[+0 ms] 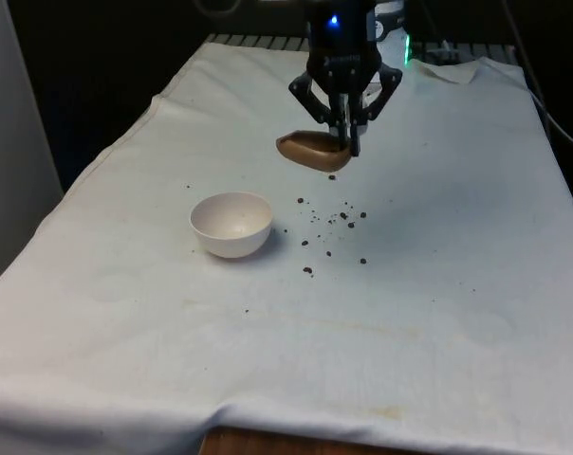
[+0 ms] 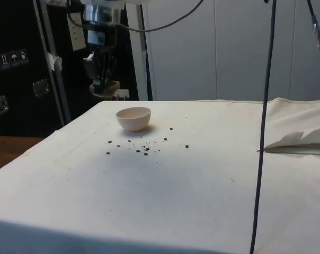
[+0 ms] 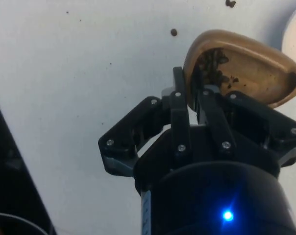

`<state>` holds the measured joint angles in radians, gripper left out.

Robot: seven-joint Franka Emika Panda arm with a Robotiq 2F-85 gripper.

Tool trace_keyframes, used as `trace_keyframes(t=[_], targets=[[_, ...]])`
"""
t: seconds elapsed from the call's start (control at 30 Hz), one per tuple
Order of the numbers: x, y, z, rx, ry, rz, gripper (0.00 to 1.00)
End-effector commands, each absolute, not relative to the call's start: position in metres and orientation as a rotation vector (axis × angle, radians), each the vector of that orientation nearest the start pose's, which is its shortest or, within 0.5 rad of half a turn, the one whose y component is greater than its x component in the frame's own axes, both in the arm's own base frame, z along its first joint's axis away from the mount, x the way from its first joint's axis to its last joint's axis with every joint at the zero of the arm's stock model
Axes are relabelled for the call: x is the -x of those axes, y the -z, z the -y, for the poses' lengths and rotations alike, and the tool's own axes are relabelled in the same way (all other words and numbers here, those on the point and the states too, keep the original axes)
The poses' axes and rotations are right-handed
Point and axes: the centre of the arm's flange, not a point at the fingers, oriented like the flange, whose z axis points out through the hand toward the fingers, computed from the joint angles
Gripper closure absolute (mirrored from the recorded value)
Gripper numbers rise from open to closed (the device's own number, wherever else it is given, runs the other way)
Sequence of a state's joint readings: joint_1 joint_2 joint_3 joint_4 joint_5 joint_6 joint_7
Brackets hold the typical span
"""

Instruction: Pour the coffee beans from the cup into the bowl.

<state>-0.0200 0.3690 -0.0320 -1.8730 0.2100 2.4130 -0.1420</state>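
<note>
My black gripper [image 1: 346,142] hangs above the table, shut on the rim of a brown wooden cup [image 1: 314,152]. The cup [image 3: 246,63] holds dark coffee beans [image 3: 214,68] and is tilted towards the front view's left. A white bowl [image 1: 231,224] stands on the cloth, lower and to the front view's left of the cup, apart from it. Its inside looks bare. In the side view the cup [image 2: 107,88] and gripper [image 2: 103,78] sit above and to the left of the bowl [image 2: 133,118].
Several spilled coffee beans [image 1: 332,232] lie scattered on the white cloth to the front view's right of the bowl, also seen as beans [image 2: 145,148] in the side view. A black cable [image 2: 263,127] hangs near the side camera. Folded cloth [image 2: 303,140] lies at the side view's right.
</note>
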Motion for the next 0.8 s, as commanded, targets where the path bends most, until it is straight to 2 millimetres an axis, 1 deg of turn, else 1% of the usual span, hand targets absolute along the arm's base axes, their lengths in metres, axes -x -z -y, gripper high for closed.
trace_keyframes(t=[0.0, 0.03, 0.2, 0.3, 0.33, 0.37, 0.53, 0.6, 0.77], targets=[[-0.647, -0.338, 0.034, 2.982, 0.276, -0.076, 1.0], [-0.647, -0.335, 0.033, 2.998, 0.281, -0.078, 1.0], [-0.647, -0.343, 0.047, 2.945, 0.289, -0.084, 1.0], [-0.647, -0.346, 0.053, 2.929, 0.293, -0.088, 1.0], [-0.648, -0.344, 0.053, 2.941, 0.298, -0.088, 1.0], [-0.647, -0.347, 0.056, 2.922, 0.297, -0.087, 1.0], [-0.647, -0.353, 0.069, 2.884, 0.31, -0.095, 1.0], [-0.647, -0.352, 0.071, 2.889, 0.313, -0.099, 1.0], [-0.645, -0.357, 0.084, 2.838, 0.316, -0.105, 1.0]])
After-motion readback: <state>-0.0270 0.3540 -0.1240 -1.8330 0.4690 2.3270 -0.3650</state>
